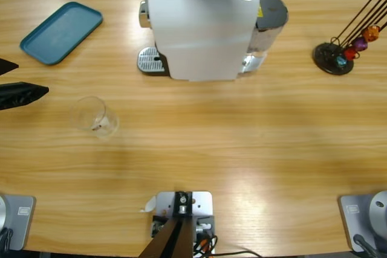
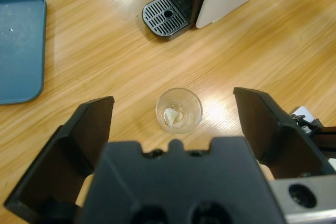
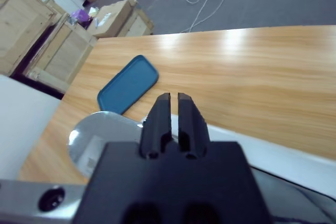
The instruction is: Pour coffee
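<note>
From my left wrist camera the left gripper (image 2: 178, 124) has its fingers (image 2: 86, 132) spread wide, nothing between them, and the clear glass tumbler (image 2: 179, 109) stands upright on the wooden surface (image 2: 105, 61) just beyond the gap, roughly centred. In the high view the same glass (image 1: 94, 116) sits left of the middle, with the black finger tips (image 1: 23, 93) coming in from the left edge, near it but apart. I cannot make out any coffee in the glass; only a pale glint shows at its bottom.

I judge the glass light, stiff, smooth and breakable, so it could slip or tip under a careless squeeze. I'd close on its wall around mid-height, from both sides, gently, keeping it upright.

Farther off stands the white coffee machine (image 1: 202, 25), its perforated drip tray (image 2: 166, 16) facing the glass and unoccupied. The teal tray (image 1: 61, 32) lies to the far left, and a black capsule rack (image 1: 344, 49) with coloured capsules stands at the far right.

The right gripper (image 3: 174, 111) has its fingers pressed together, holding nothing, raised above the machine's white top and looking across the table toward the teal tray
</note>
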You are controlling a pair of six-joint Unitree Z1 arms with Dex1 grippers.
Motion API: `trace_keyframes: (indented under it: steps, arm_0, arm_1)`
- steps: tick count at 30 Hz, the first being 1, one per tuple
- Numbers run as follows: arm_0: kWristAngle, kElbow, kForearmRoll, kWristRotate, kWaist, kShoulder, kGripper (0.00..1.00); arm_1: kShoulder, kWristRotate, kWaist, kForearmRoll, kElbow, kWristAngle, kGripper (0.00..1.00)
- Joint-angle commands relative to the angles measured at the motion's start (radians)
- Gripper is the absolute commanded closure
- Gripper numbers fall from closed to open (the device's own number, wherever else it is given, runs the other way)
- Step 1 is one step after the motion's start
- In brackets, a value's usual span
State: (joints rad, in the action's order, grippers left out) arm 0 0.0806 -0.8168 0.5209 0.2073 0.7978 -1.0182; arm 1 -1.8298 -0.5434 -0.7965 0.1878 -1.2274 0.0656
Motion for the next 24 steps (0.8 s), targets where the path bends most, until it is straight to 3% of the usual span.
trace_keyframes:
  steps: [1,14,24]
  arm_0:
    - [0.005,0.033,0.009,0.009,-0.008,0.006,0.009]
    - [0.005,0.034,0.008,0.009,-0.008,0.021,0.009]
    - [0.005,0.033,0.007,0.009,-0.009,0.011,0.009]
  arm_1:
    - [-0.084,0.101,-0.118,0.028,0.045,-0.108,1.000]
    - [-0.140,0.099,-0.113,-0.137,0.019,-0.050,1.000]
    - [-0.155,0.114,-0.036,-0.142,0.006,-0.043,1.000]
